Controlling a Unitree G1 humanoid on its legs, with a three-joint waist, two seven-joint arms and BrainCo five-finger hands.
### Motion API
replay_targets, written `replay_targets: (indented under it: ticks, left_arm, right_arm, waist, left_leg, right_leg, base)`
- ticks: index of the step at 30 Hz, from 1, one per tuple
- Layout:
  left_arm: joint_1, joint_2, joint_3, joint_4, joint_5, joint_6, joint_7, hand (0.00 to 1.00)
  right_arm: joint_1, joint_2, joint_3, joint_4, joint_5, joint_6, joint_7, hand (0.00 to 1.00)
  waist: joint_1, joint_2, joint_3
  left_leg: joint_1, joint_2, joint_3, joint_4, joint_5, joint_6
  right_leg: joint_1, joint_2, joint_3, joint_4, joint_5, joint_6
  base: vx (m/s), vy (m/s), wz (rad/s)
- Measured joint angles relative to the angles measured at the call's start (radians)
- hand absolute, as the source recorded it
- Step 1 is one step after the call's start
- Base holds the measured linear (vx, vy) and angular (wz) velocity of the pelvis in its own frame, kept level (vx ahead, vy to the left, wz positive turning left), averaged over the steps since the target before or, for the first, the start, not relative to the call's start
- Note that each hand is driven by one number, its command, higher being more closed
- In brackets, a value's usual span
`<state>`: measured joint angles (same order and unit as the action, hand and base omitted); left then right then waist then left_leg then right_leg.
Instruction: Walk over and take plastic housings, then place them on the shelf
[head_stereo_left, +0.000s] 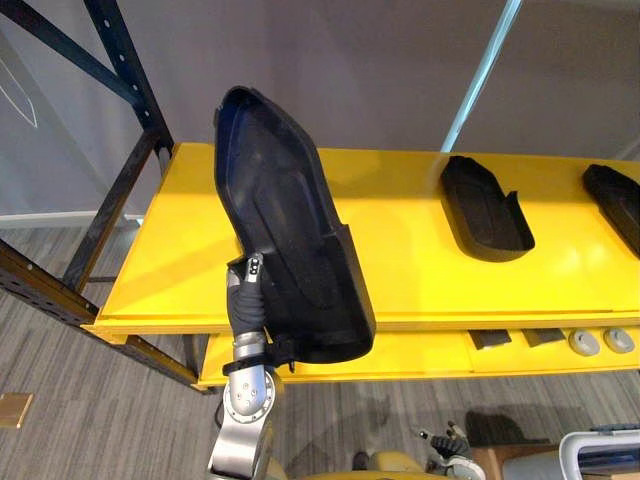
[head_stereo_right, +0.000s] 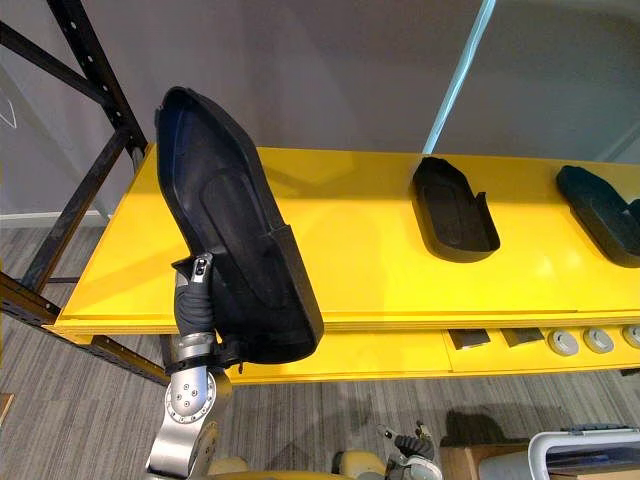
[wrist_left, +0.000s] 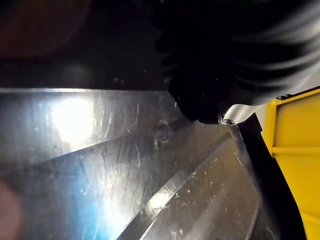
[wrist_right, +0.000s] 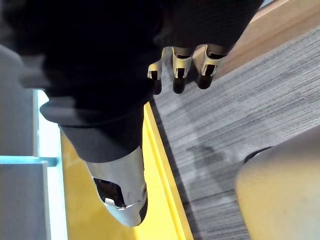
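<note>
A black steel rack upright (head_stereo_left: 130, 70) is seen at the far left, with the yellow top shelf (head_stereo_left: 400, 270) running rightwards from it. A large black plastic housing, long and tray-shaped (head_stereo_left: 290, 230), is held up on end over the shelf's left part. Its narrow tip leans up and away towards the wall, and its broad end hangs at the front lip, where it is carried by the left hand (head_stereo_left: 247, 295). The grip itself is partly in view at the part's edge, and that hand is closed on it. In the left wrist view the housing's glossy inner face is seen right up against the hand.

The placing step appears to be in hand. The housing would best be tipped forward and laid flat on the bare yellow surface below it. Its broad end should be lifted clear of the front lip first, so that nothing catches or overhangs. Release is best kept until the part rests on the shelf along its full length.

Further right, a second black plastic housing (head_stereo_left: 485, 210) lies flat on the shelf, well apart from the held one, and a third (head_stereo_left: 615, 200) lies at the right edge. Ample room is left between the held part and these two.

In the right wrist view, the right hand (wrist_right: 181, 64) hangs beside the shelf edge over grey floor, relaxed and empty.
</note>
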<state>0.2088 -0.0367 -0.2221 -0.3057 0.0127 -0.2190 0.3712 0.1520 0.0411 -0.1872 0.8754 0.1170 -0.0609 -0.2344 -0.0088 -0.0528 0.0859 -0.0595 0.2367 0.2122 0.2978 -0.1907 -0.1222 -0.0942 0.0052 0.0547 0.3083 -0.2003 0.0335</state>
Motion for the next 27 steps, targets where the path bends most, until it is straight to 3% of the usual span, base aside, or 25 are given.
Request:
replay_targets:
  ticks: [5,11,19,27]
  left_arm:
    - [-0.005,0.004,0.033,0.004,0.004,0.026,0.000,1.00]
    - [-0.135,0.061,0.117,0.103,0.049,0.086,0.002,1.00]
    - [-0.340,0.145,0.216,0.259,0.117,0.156,0.049,1.00]
    - [-0.528,0.239,0.261,0.487,0.119,0.201,0.060,1.00]
  right_arm:
    - [0.001,-0.001,0.000,0.000,-0.001,0.000,0.002,0.00]
    - [0.036,-0.006,-0.002,0.006,-0.010,0.006,0.023,0.00]
    - [0.031,-0.006,-0.032,0.014,-0.011,0.011,0.044,0.00]
    - [0.026,-0.009,-0.046,0.023,-0.015,0.011,0.051,0.00]
  waist:
    - [0.000,0.000,-0.010]
    - [-0.003,0.008,-0.050]
    - [-0.021,0.011,-0.067]
    - [-0.032,0.010,-0.067]
  left_leg:
    - [0.002,0.006,0.050,-0.023,0.015,0.008]
    - [0.010,0.004,0.089,-0.057,0.025,0.010]
    - [0.023,-0.007,0.098,-0.108,0.068,0.003]
    - [0.016,-0.008,0.137,-0.116,0.068,0.003]
  right_leg:
    - [0.006,0.011,0.038,-0.089,0.071,0.011]
    - [0.039,0.009,0.075,-0.199,0.147,0.021]
    - [0.035,0.008,0.094,-0.246,0.187,0.019]
    - [0.011,0.009,0.137,-0.276,0.211,0.021]
  base:
    - [-0.05,0.037,-0.29]
    - [-0.10,0.040,-0.15]
    - [-0.02,-0.002,-0.05]
    - [0.01,0.003,-0.15]
